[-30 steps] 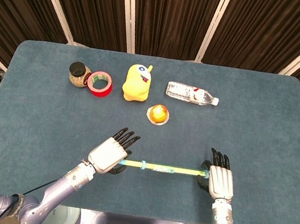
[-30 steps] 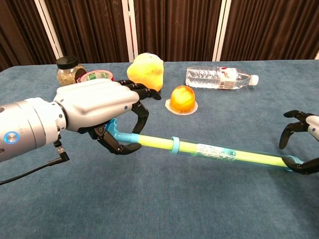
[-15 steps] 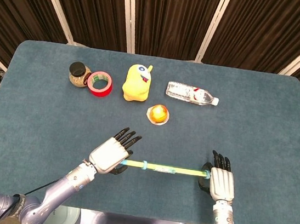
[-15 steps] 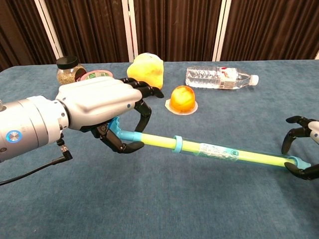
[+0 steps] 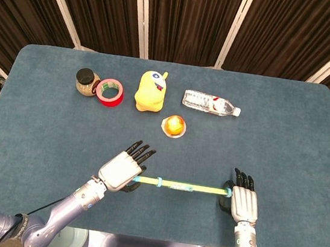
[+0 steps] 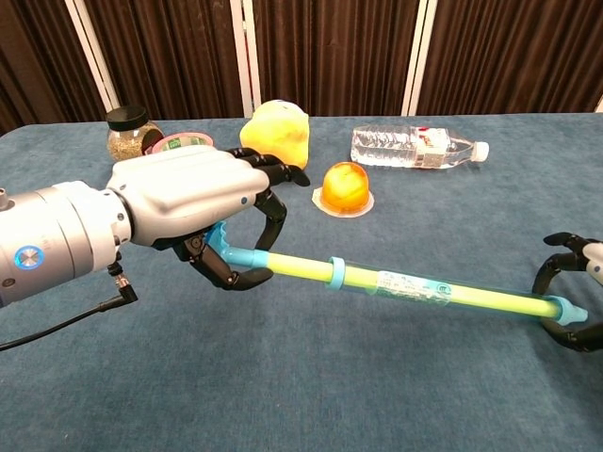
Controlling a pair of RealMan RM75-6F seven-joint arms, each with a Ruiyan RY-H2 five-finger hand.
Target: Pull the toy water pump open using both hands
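Chest view: my left robot hand grips one end and my right robot hand is at the other end of the toy pump, stretched across the counter.

right hand cut off at edge

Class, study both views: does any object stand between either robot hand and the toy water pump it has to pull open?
Nothing visible does. The left hand curls around one end of the toy water pump, and the right hand is at the other end. The orange jelly cup and water bottle sit farther back, apart from the pump.
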